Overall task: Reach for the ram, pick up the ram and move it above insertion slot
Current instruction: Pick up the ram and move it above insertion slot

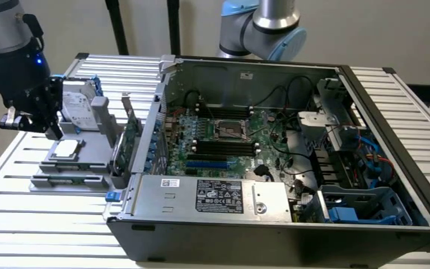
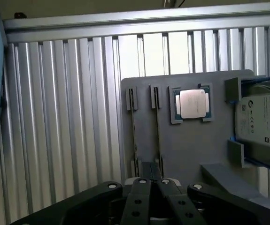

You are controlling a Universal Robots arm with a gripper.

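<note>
The ram [image 1: 64, 180] is lying on edge in a slot of the grey holder [image 1: 51, 163], below my claw [image 2: 152, 174] and apart from it, not yet gripped. I am hanging the claw over the holder's edge with its fingers drawn close together, gripping nothing. Just past the slots a processor chip [image 2: 192, 104] is sitting flat in its recess. Beyond that, a hard drive [image 2: 264, 119] is standing at the holder's far side. The ribbed worktop [image 2: 69, 117] is carrying all of it. Farther from my claw, an upright green card [image 1: 130, 143] is standing beside the holder, and the open computer case [image 1: 200, 235] is sitting beyond it.
</note>
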